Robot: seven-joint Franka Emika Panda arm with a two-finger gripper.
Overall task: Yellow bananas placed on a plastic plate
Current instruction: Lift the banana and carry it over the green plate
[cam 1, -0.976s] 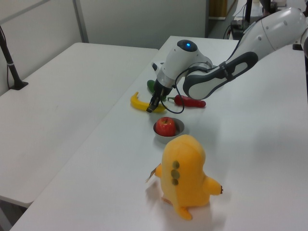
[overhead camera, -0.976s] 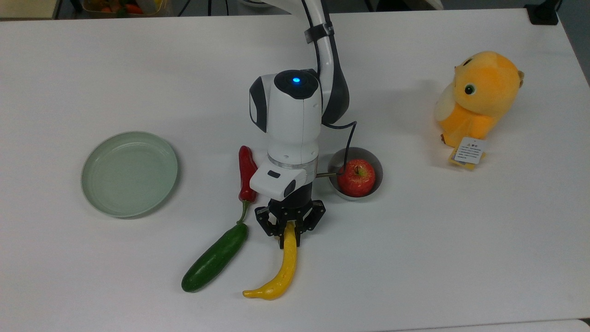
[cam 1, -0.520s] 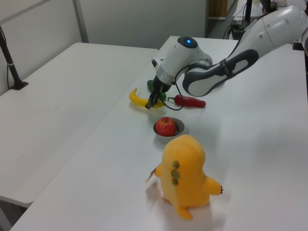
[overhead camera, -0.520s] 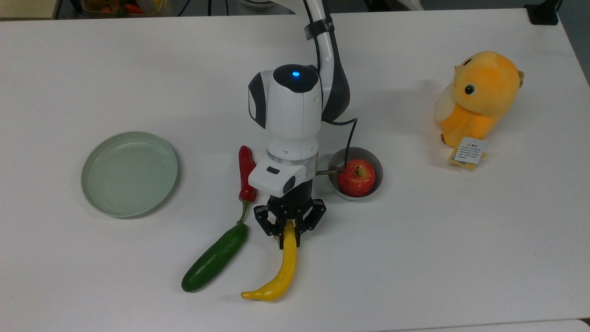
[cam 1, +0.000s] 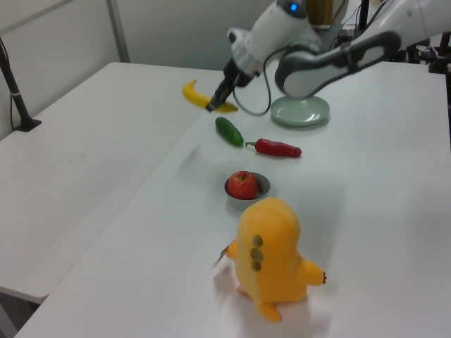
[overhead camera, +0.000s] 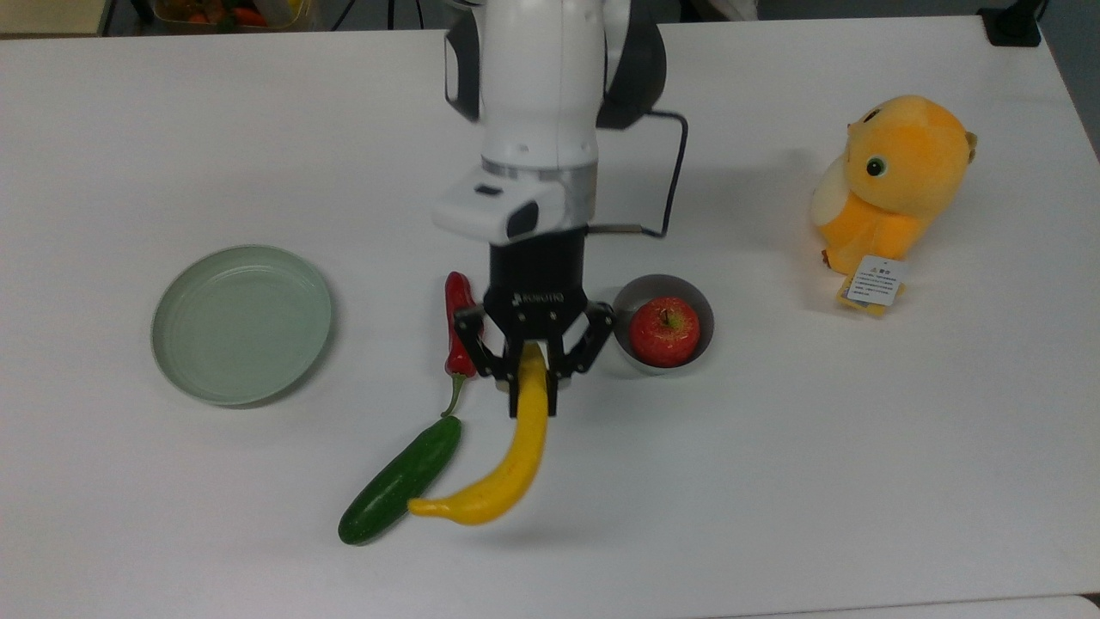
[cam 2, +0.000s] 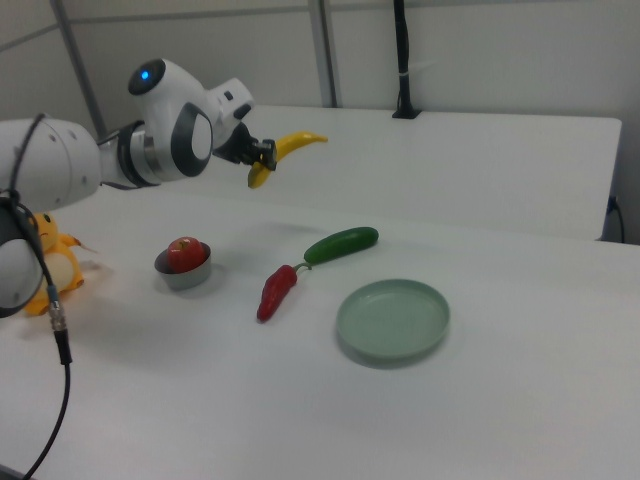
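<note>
My gripper (overhead camera: 533,378) (cam 1: 215,100) (cam 2: 262,160) is shut on one end of the yellow banana (overhead camera: 507,468) (cam 1: 197,97) (cam 2: 290,148), which hangs well above the table. The banana's free end points toward the top view's lower left, over the tip of the cucumber. The pale mint-green plate (overhead camera: 185,378) (cam 1: 301,112) (cam 2: 393,320) lies empty on the table at the top view's left, well apart from the gripper.
A dark green cucumber (overhead camera: 400,480) (cam 1: 229,131) (cam 2: 341,244) and a red chili pepper (overhead camera: 458,322) (cam 1: 277,148) (cam 2: 274,292) lie below the gripper. A grey metal bowl (overhead camera: 638,292) (cam 1: 259,189) holds a red apple (overhead camera: 663,332) (cam 2: 184,253). A yellow plush toy (overhead camera: 894,185) (cam 1: 271,257) stands at the top view's right.
The gripper has risen high off the table with the banana in it. The banana left the tabletop and swung its free end toward the cucumber.
</note>
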